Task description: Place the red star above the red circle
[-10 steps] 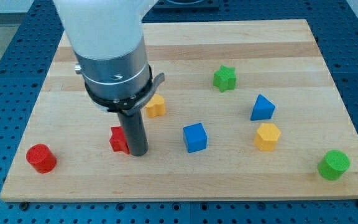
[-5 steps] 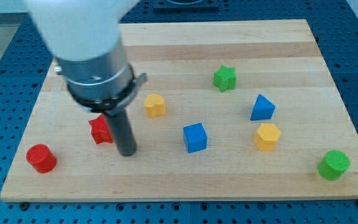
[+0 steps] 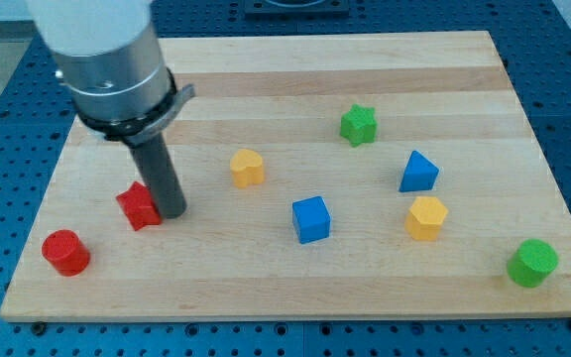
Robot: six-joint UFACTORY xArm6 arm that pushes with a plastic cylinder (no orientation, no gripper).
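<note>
The red star [image 3: 138, 206] lies on the wooden board [image 3: 295, 79] at the view's left. My tip [image 3: 172, 211] touches its right side. The red circle, a short cylinder [image 3: 65, 252], stands at the view's bottom left, below and to the left of the star, a small gap apart from it. The arm's wide grey body rises from the rod toward the view's top left.
A yellow block [image 3: 248, 168] sits right of my tip. A blue cube [image 3: 311, 219], a yellow hexagon block [image 3: 426, 217], a blue triangle block [image 3: 418, 172] and a green star [image 3: 359, 125] lie further right. A green cylinder [image 3: 533, 263] stands at the bottom right.
My tip has slid to the view's left and slightly up, pushing the red star leftward with it, closer to the red circle. The other blocks have not moved.
</note>
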